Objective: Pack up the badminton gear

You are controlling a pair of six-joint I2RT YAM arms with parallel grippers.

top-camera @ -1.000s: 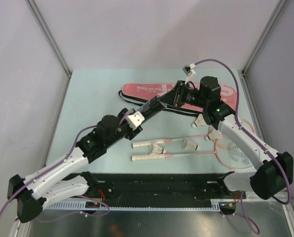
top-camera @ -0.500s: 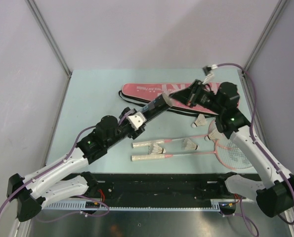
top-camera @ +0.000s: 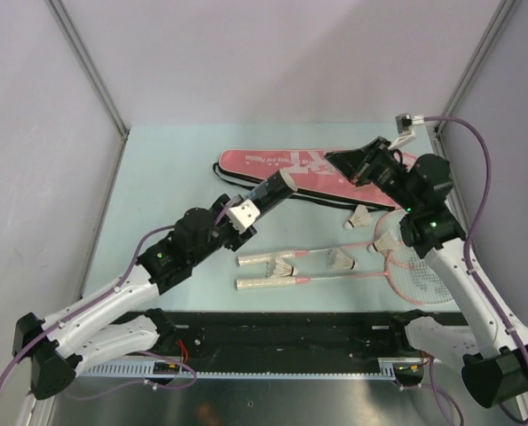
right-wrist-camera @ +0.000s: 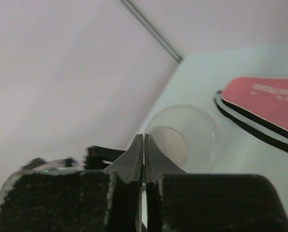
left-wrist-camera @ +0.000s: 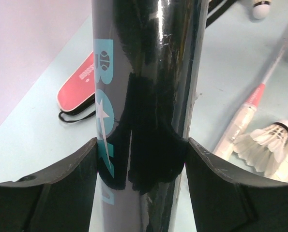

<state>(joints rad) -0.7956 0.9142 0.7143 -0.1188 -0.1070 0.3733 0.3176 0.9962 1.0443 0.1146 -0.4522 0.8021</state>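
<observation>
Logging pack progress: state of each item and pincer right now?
Left pincer: shut on black tube.
Black tube: held tilted, off the table.
Right pincer: shut, holding a clear round cap, over the racket bag.
Racket bag: flat on table; zipped or not, cannot tell.
Rackets: both loose on table, not bagged.
Shuttlecocks: loose on table.

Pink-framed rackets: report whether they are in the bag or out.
Out. Both thin pink-framed rackets lie bare on the pale green table, on the near side of the long pink racket bag.
</observation>
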